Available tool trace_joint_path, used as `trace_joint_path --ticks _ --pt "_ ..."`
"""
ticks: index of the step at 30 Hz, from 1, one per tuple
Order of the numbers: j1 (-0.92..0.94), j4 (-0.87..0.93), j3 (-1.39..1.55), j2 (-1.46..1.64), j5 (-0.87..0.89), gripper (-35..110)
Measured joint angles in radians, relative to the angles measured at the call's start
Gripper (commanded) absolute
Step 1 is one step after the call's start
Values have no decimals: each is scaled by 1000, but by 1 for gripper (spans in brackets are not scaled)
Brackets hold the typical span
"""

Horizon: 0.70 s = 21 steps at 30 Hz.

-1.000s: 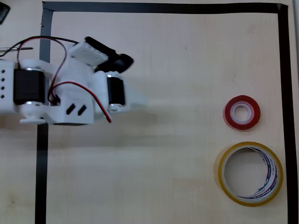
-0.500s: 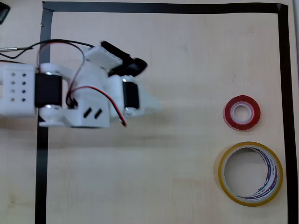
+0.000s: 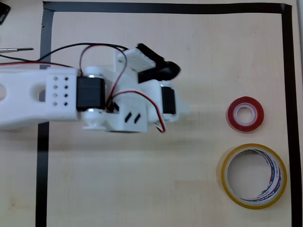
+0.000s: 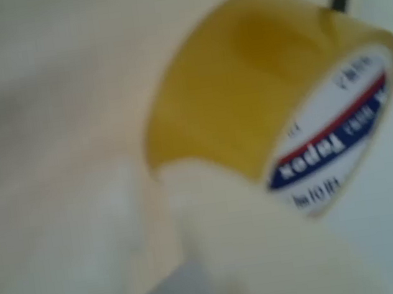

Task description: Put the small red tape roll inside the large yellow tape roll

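In the overhead view the small red tape roll point(image 3: 245, 113) lies flat at the right of the table. The large yellow tape roll point(image 3: 253, 176) lies flat just below it, a small gap between them. My white arm reaches in from the left, and my gripper point(image 3: 183, 110) points right, well short of the red roll. The pale tip of its jaws shows past the wrist there. The wrist view is blurred: the yellow tape roll point(image 4: 247, 89) shows close up with its printed white core, and a pale finger point(image 4: 252, 241) sits in front of it. Nothing is seen held.
A black tape border point(image 3: 287, 94) frames the wooden table on the top, left and right. Both rolls lie close to its right strip. Red and black cables point(image 3: 99, 47) loop over the arm. A thin tool point(image 3: 16, 48) lies outside the border at far left.
The arm has stretched steadily to the right, carrying the gripper closer to the rolls. Neither roll has moved.
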Motion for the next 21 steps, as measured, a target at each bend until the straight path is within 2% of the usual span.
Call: trace_joint_path --ticks 6,12,16,21 --pt "11 117 -235 -87 26 1" --pt "11 325 -626 -328 34 4" --pt "11 512 -991 -538 38 7" --pt "11 586 -1275 -626 51 10"
